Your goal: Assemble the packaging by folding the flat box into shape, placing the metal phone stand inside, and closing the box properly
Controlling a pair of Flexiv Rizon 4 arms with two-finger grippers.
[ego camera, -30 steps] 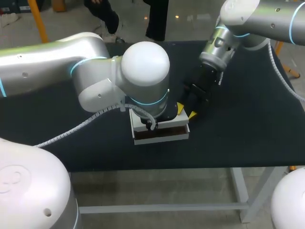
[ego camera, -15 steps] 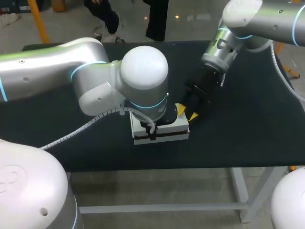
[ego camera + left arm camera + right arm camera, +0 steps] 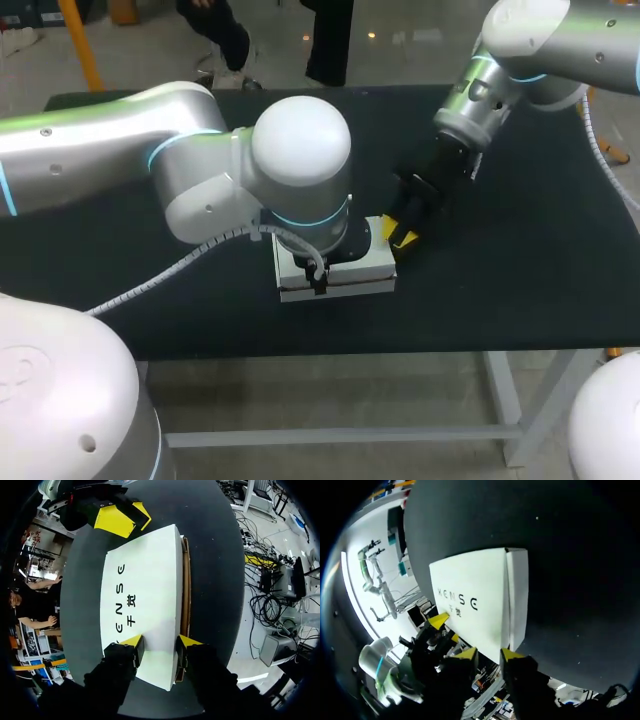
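The white box lies flat on the black tabletop, near its front edge. In the head view the bulky wrist of the left arm hangs right over the box and hides most of it; only the box's front and right parts show. A grey ribbed hose loops from that arm down past the box's left side.

The left claw sits on top of the lid at one end of the box. Its two yellow tips stand apart and press on the flat surface; they grip nothing. One tip lies just beside a thin brown strip that runs along the lid's long edge. Dark print crosses the lid ahead of the tips.

The right claw is at the box's far right corner, at the opposite end from the left claw. Its tips are slightly parted and hold nothing; in the right wrist view one tip is right at the box's corner, though I cannot tell if it touches. The right arm slants in from beyond the box's right side.

A second ago the box's front gaped and showed a wide brown inside. Half a second ago that was a narrow slit. Now the lid is down and only a thin dark line is left along the front. The right arm has drawn a little away from the box.
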